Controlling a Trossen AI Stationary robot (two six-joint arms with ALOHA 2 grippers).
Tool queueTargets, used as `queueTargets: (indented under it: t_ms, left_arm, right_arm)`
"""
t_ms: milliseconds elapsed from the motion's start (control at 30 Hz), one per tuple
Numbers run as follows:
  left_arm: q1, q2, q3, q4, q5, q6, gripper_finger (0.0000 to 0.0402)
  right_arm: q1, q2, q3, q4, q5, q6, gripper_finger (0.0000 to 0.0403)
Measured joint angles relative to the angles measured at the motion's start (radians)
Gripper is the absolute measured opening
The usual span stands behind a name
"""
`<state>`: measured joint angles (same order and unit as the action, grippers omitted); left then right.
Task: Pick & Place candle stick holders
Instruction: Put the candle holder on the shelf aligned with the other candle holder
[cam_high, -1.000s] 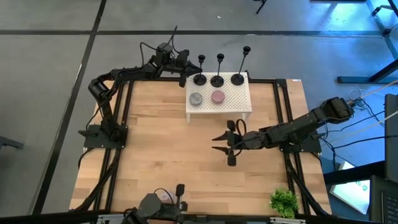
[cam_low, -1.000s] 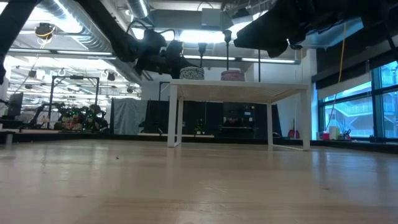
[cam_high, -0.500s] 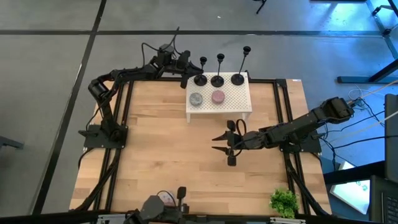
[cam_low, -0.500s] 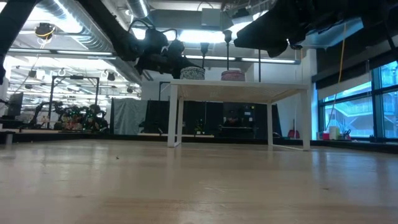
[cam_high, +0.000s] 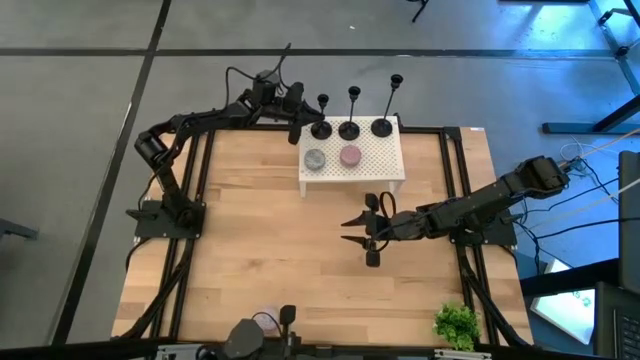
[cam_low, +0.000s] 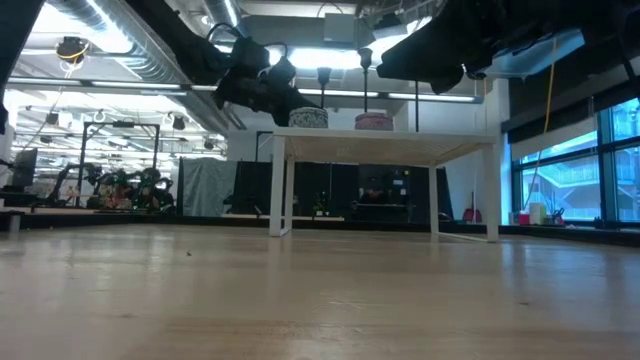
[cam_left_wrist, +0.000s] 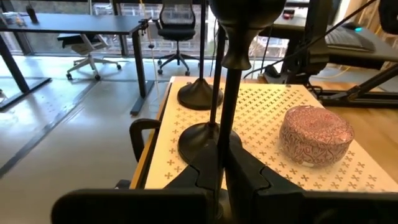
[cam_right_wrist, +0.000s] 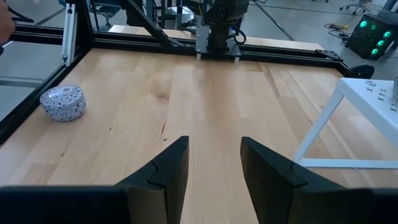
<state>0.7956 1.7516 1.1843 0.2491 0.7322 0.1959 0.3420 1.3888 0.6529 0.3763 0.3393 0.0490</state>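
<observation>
Three black candle stick holders stand in a row along the far edge of the white perforated stand (cam_high: 375, 165): the shortest (cam_high: 321, 115), the middle one (cam_high: 350, 118) and the tallest (cam_high: 386, 110). My left gripper (cam_high: 306, 125) is at the stand's far left corner, shut on the shortest holder's stem (cam_left_wrist: 230, 106). A grey disc (cam_high: 315, 159) and a pink disc (cam_high: 350, 155) lie on the stand. My right gripper (cam_high: 352, 232) hovers open and empty over the table's middle, in front of the stand. My left gripper (cam_left_wrist: 222, 171) pinches the shortest holder's thin stem (cam_left_wrist: 229, 127), low down, between its two fingers. The fingers come about level from the table's left. The stem stands upright. The fingers hide its base in the wrist view, so whether it is lifted off the stand cannot be told.
A patterned grey disc (cam_right_wrist: 62, 102) lies on the wooden table near its front edge. A green plant (cam_high: 457, 322) stands at the front right corner. Black frame rails (cam_high: 455, 180) run along the table's sides. The stand's legs (cam_low: 279, 185) leave open room beneath it.
My left gripper has moved a little at the stand's far left corner, still shut on the shortest holder's stem, and the left arm's elbow has swung toward the table's left edge. My right arm has kept still.
</observation>
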Motion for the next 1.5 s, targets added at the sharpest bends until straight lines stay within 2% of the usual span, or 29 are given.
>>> queueTargets:
  t_ms: [1033, 1333, 1500]
  left_arm:
    - [-0.028, -0.011, -0.001, -0.041, -0.016, 0.009, 0.0008]
    - [-0.028, -0.01, -0.002, -0.042, -0.017, 0.0, 0.0024]
    - [-0.03, -0.007, -0.012, -0.114, -0.066, 0.005, 0.0042]
  right_arm:
    - [0.002, 0.0, 0.0, -0.007, -0.003, 0.003, 0.0149]
    - [0.002, 0.0, 0.0, -0.007, -0.003, 0.003, 0.0149]
    - [0.002, 0.0, 0.0, -0.007, -0.003, 0.003, 0.0149]
